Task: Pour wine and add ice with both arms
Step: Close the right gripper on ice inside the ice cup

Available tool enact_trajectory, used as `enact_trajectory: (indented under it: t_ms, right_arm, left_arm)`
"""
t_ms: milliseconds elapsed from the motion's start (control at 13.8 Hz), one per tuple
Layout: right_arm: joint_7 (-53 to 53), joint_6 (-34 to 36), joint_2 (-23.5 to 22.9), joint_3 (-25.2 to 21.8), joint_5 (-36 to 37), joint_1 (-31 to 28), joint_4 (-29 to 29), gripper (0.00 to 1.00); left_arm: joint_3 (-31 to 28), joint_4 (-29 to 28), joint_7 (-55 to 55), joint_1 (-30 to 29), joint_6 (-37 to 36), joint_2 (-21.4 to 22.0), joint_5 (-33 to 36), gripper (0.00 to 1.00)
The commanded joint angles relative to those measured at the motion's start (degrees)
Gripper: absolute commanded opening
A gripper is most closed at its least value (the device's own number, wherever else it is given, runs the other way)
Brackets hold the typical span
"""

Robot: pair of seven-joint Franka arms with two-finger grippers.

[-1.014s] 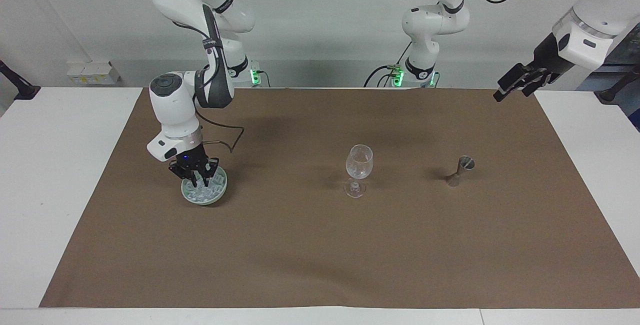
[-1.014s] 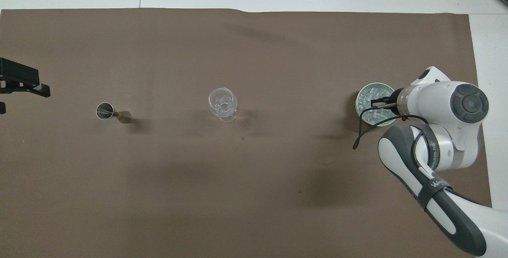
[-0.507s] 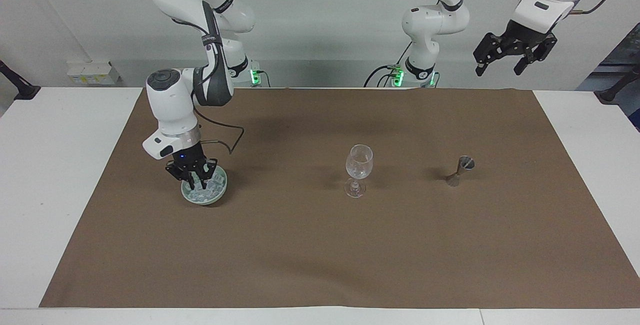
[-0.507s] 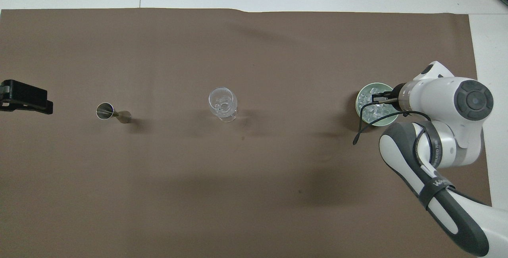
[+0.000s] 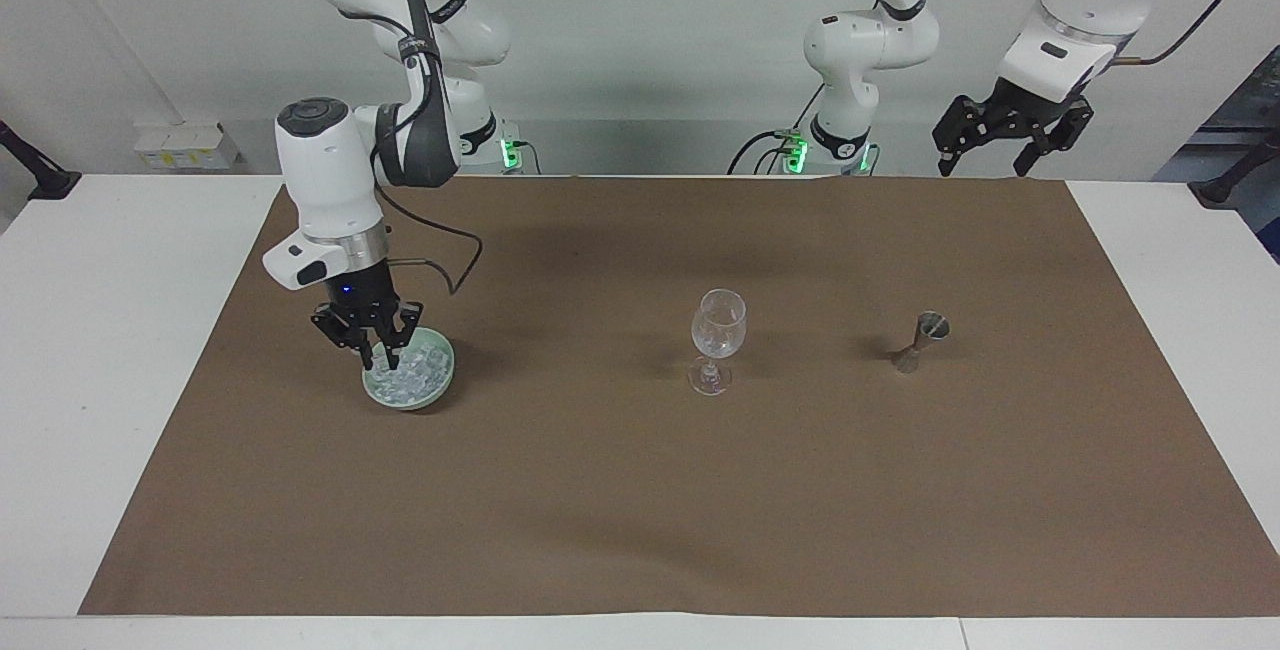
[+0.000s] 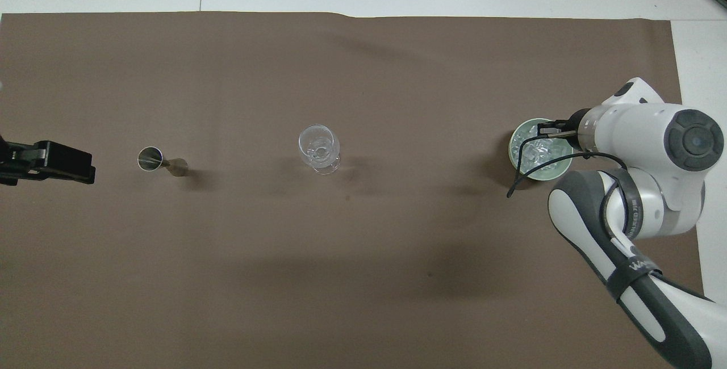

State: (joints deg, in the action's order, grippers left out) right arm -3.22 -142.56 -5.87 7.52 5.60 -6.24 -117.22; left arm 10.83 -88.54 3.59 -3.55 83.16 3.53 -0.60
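I'm seeing the right gripper (image 5: 381,360) hovering just over the pale green round bowl (image 5: 447,372) at the right arm's end of the brown mat (image 5: 640,510), fingertips partly closed; I can't tell whether a chunk is sitting between them; the heap of small clear glassy ice (image 5: 415,382) is lying in that bowl. I'm judging the step as carrying ice to the clear stemmed wine glass (image 5: 718,330) standing upright mid-mat, well apart from the bowl; I'm planning a straight rise clear of the rim, a level slow carry, then centring over the mouth and releasing low, since the glass looks tippy; the small metal double-cone jigger (image 5: 925,338) is standing beside the glass; the left gripper (image 5: 982,168) is waiting high over the mat's edge, jaws spread wide, empty.
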Motion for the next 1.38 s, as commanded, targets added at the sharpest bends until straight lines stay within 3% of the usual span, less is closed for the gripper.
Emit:
enact_trajectory:
  t_ms: [0,217,507,797,1159,1304]
  right_arm:
    - [-2.7,2.5,1.8,0.4,-0.3,-0.2,0.8,0.01]
    - [-3.4,6.2,5.5,0.5,-0.5,-0.1,1.5,0.0]
    - [-6.1,18.5,10.2,1.2,-0.7,1.1,4.7,0.0]
    - [-7.8,26.1,11.1,2.6,-0.8,1.5,10.0,0.0]
    - [-18.2,31.2,10.2,8.7,-2.5,1.8,15.4,0.0]
    - [-21.9,32.8,9.5,10.6,-6.5,1.8,18.6,0.0]
  left_arm:
    - [0.2,-2.4,-5.1,-2.3,1.1,2.2,0.6,1.0]
    - [-0.8,-2.3,-5.8,-1.7,0.5,2.2,0.5,1.0]
    - [-2.3,-2.1,-5.8,-0.7,-0.5,2.3,0.5,1.0]
    - [-2.3,-2.0,-5.8,-1.2,-0.5,2.3,0.5,1.0]
    - [-2.3,-1.9,-5.8,-1.5,-0.5,2.3,0.5,1.0]
    - [-2.3,-1.9,-5.8,-1.5,-0.5,2.3,0.5,1.0]
